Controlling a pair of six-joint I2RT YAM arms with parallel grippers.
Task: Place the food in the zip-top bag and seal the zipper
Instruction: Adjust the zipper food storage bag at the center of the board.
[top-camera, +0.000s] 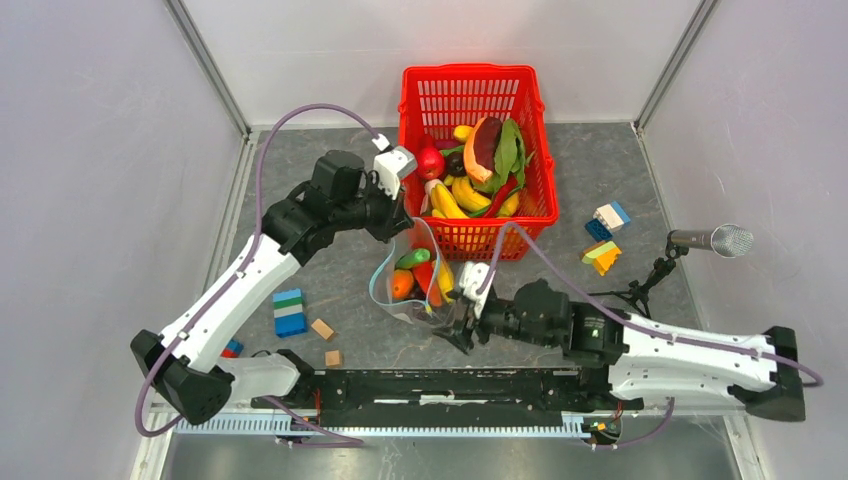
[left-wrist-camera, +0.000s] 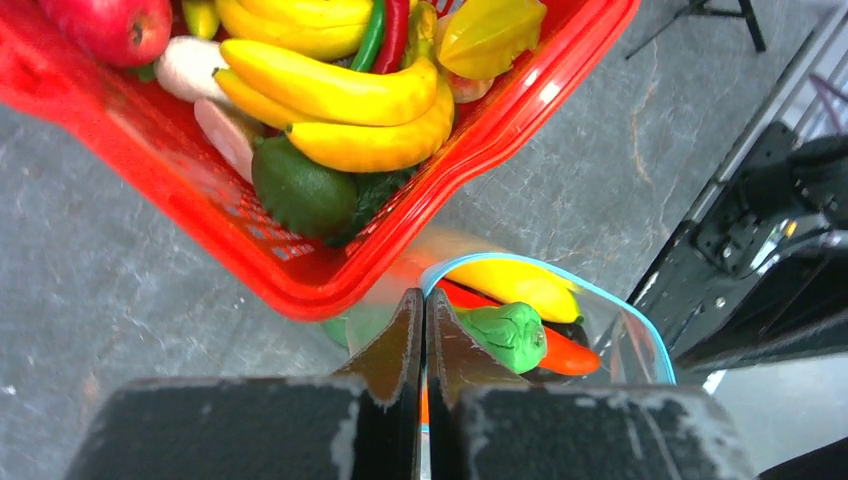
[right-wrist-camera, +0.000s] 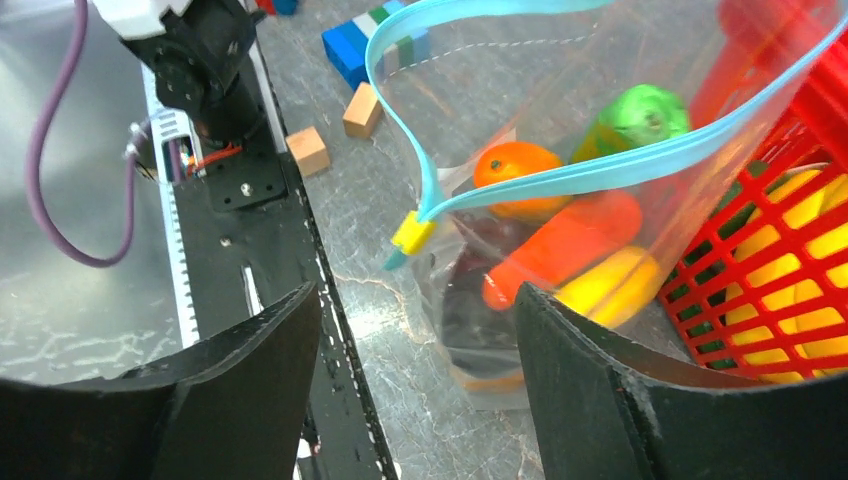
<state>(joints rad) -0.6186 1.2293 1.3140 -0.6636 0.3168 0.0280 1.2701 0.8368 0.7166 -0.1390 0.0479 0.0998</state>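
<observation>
Standing on the table (top-camera: 600, 310) just beside the near wall of the red basket (top-camera: 470, 240), the zip-top bag (top-camera: 405, 290) is gaping upward between my 2 claws. My left claw (left-wrist-camera: 422, 325) is pinching the far end of the zipper (right-wrist-camera: 640, 160), with its fingers pressed together on the blue strip. My right claw (right-wrist-camera: 418, 295) is hanging with its fingers wide apart, gripping nothing. The near end of the strip, with its 1 yellow slider (right-wrist-camera: 412, 233), is sitting just beyond that gap.

The mouth's long axis is running from the basket toward my right claw, and the 2 sides of the strip are bowing apart into a loop. Inside I am counting 5 pieces of food: 1 green vegetable (right-wrist-camera: 640, 115), 1 round orange piece (right-wrist-camera: 515, 170), 1 long orange-red piece (right-wrist-camera: 565, 245), 1 yellow banana (right-wrist-camera: 610, 285) and 1 dark purple piece (right-wrist-camera: 480, 290) lying low.

Farther out, 2 wooden cubes (top-camera: 322, 329) and 1 stack of building blocks (top-camera: 289, 311) are lying left of the bag. A further 2 block clusters (top-camera: 607, 218) are lying right of the basket.
</observation>
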